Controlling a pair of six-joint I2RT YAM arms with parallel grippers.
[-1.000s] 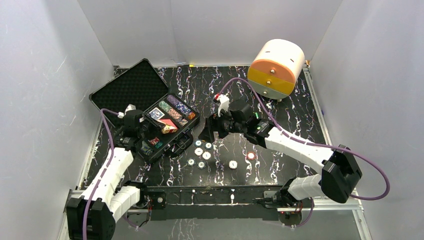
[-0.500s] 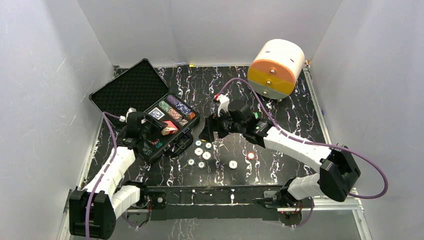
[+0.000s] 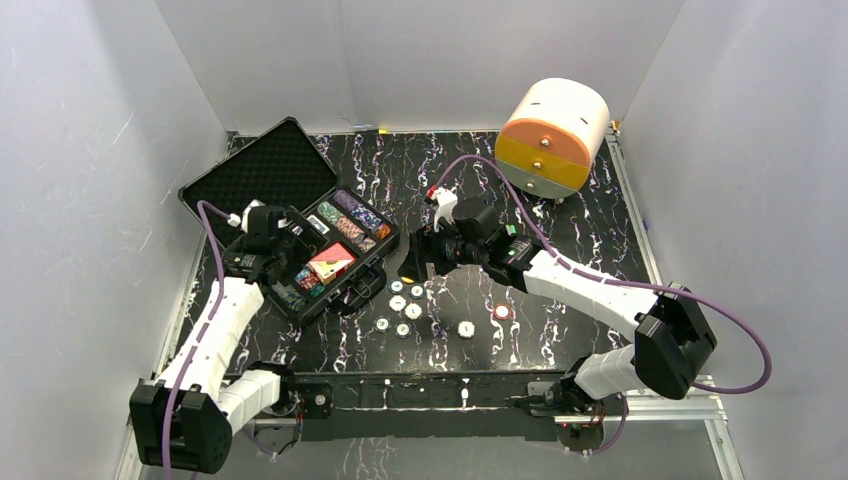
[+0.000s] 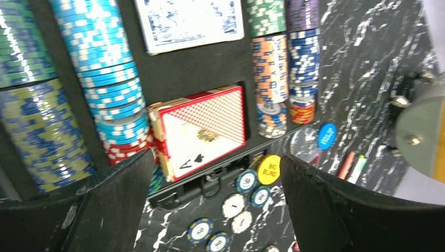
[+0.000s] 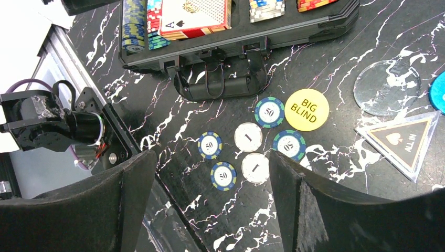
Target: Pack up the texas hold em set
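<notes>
Several loose chips [image 5: 247, 136] and a yellow Big Blind button [image 5: 307, 109] lie on the table [image 3: 600, 220], lower centre of top view, just outside the black case [image 3: 262, 172] at centre left. Red-backed deck [image 4: 202, 126] sits in its slot beside racked chips [image 4: 99, 58]. Lid open. Left gripper [image 4: 214, 163] and right gripper [image 5: 210, 157]: jaws spread, empty. Judged about midway: loose pieces and closing the lid are left.

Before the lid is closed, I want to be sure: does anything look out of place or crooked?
The red-backed deck seems tilted in its slot, not seated flat. Several loose chips and the yellow BIG BLIND button lie on the table outside the case.
</notes>
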